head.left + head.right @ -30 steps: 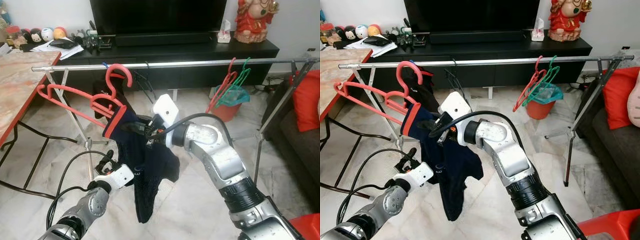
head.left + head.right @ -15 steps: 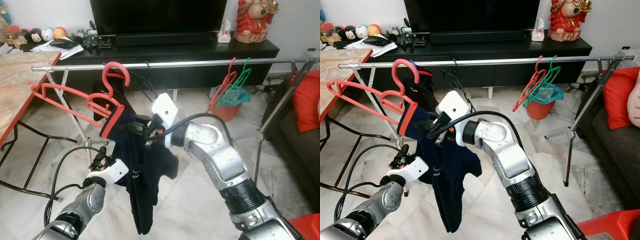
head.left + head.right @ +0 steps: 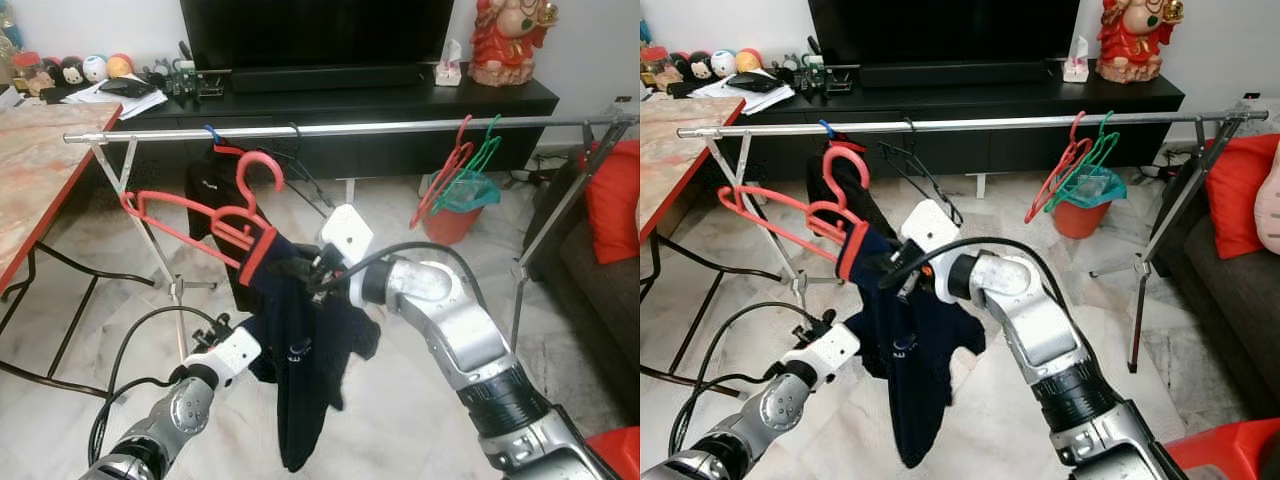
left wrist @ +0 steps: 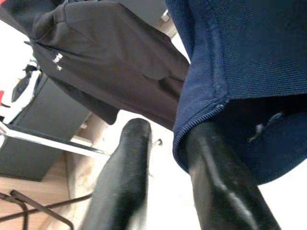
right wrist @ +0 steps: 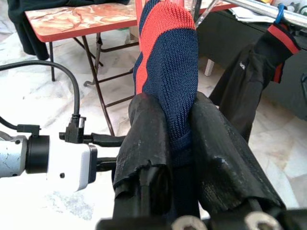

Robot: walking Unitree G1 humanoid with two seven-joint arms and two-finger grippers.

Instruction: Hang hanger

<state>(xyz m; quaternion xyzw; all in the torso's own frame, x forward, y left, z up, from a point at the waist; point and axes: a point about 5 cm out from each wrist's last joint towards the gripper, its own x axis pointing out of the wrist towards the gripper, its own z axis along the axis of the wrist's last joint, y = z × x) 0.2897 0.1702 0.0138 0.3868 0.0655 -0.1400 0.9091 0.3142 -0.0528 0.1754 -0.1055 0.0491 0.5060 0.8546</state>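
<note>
Right gripper (image 5: 172, 139) clamped tight on navy shirt (image 3: 305, 370), red hanger (image 3: 205, 215) dangling off it below the rail.

Fingers pinching the shirt's red-trimmed collar right where it sits on the hanger, so shirt and hanger held up together in mid-air, hanger tilted with its hook near but not on the silver rail (image 3: 340, 128). Left gripper (image 4: 168, 177) lower down at the shirt's hem, fingers parted with the fabric edge draped over one of them, not squeezing anything. Black shirt (image 3: 215, 190) already hanging on the rail just behind the red hanger. More hangers, red and green (image 3: 460, 170), hooked further along toward the right, near a teal-lined red bucket (image 3: 462, 205). TV stand (image 3: 400, 100) behind, marble-top table (image 3: 40, 150) off to the left.
</note>
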